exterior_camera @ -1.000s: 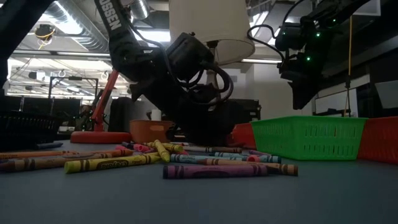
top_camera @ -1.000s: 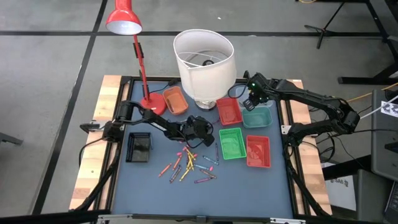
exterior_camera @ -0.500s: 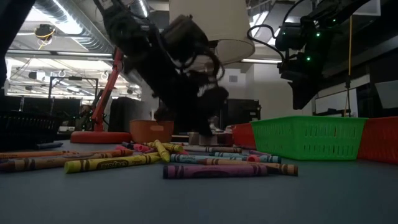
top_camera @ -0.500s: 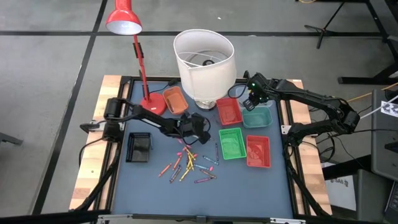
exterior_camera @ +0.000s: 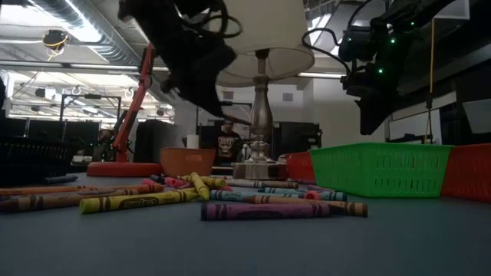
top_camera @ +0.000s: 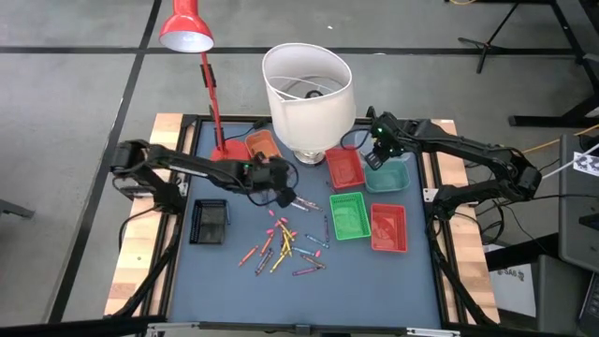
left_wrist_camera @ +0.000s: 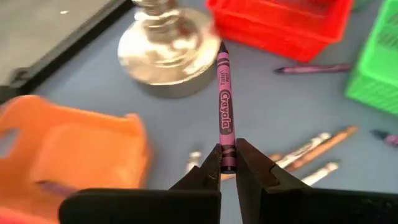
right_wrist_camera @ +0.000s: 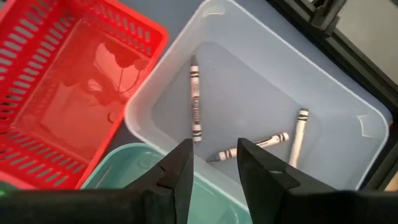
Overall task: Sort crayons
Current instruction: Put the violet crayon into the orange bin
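Slate-blue matting covers the table, framed by pale wood. Largest on it is a white drum lampshade on a polished metal base, which the left wrist view shows gleaming. Ribbed plastic trays cluster to the right: a green one and red ones. The right wrist view alone reveals a clear smooth bin holding three pale crayons. Above it hovers the right gripper, fingers apart. The left gripper is raised near the orange tray, fingers clamped on a purple paper-wrapped crayon. Loose crayons lie scattered mid-table.
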Tool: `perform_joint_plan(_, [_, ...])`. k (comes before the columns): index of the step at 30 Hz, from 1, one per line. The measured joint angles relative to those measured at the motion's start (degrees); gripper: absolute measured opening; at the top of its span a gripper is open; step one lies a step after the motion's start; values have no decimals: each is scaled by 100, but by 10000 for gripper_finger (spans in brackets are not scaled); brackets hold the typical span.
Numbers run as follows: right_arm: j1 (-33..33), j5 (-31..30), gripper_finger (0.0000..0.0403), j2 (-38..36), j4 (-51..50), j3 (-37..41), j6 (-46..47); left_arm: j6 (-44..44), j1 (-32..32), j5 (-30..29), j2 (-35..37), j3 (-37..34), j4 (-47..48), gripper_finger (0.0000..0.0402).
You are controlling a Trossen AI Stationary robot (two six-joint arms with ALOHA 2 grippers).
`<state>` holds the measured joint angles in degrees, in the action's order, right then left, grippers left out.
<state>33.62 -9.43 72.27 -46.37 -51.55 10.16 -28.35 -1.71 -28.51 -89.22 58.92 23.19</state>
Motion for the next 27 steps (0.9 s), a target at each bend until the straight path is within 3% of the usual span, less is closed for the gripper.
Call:
perform_joint_plan(6, [-443, -80, 122, -11, 33, 0, 1, 75, -333, -133, 403, 0, 1455, 8])
perform_joint_plan(10, [-824, -268, 122, -11, 37, 0, 68, 356, -620, -133, 381, -1, 1892, 8])
perform_joint_plan(19, [-1547, -438, 122, -11, -123, 0, 384, 797, -1098, -129, 335, -2, 1923, 11])
perform_joint_plan(27, [-2295, -297, 122, -11, -125, 0, 789, 934, -1346, -127, 337, -2, 1925, 41])
